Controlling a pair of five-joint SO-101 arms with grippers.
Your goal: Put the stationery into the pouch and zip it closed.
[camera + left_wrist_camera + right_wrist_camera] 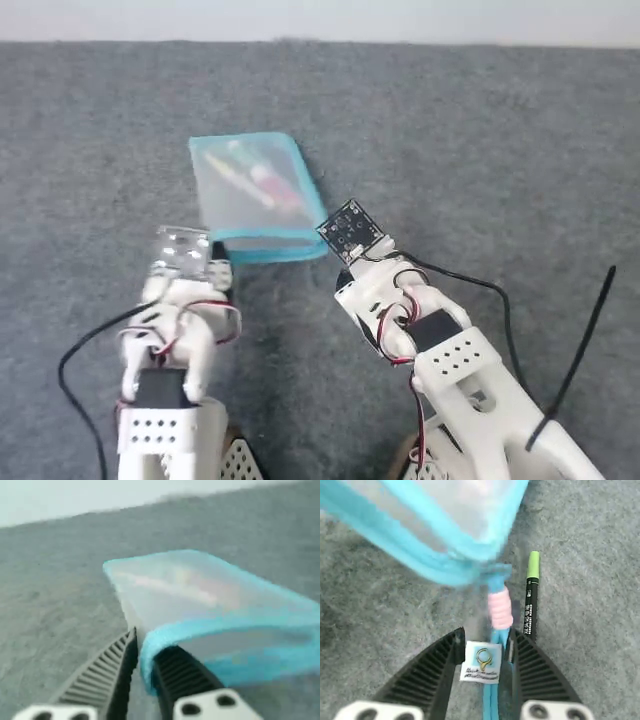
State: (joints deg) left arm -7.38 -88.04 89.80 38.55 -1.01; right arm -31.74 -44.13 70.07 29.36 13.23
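Right gripper (pixel 482 641): black ribbed jaws drawn in on the zip pull (pixel 496 607), with only a narrow gap between them. The pull's blue ribbon and white label sit in that gap.

Zip pull: a blue ribbon strung with a pink bead, ending in a small white label with a gold emblem. It runs straight from one near corner of the pouch to the right jaws.

Left gripper (pixel 146 652): jaws nearly together, clamped on the turquoise trim at the pouch's other near corner. The trim folds up between them.

Pouch (pixel 258 195): one flat rectangular piece with frosted, translucent walls and turquoise binding along every edge. It lies near the middle of the tabletop (pixel 500 130), just ahead of both arms, with its near edge spanning from one gripper to the other. Whether the zip is run shut cannot be told.

Stationery (pixel 262 180): seen through the pouch wall as blurred streaks of pink, red and green. Individual pieces cannot be made out.

Pen (pixel 531 600): black barrel, light green cap. It lies on the tabletop outside the pouch, just beside the zip pull and roughly parallel to it.

Tabletop: covered in grey felt-like fabric.
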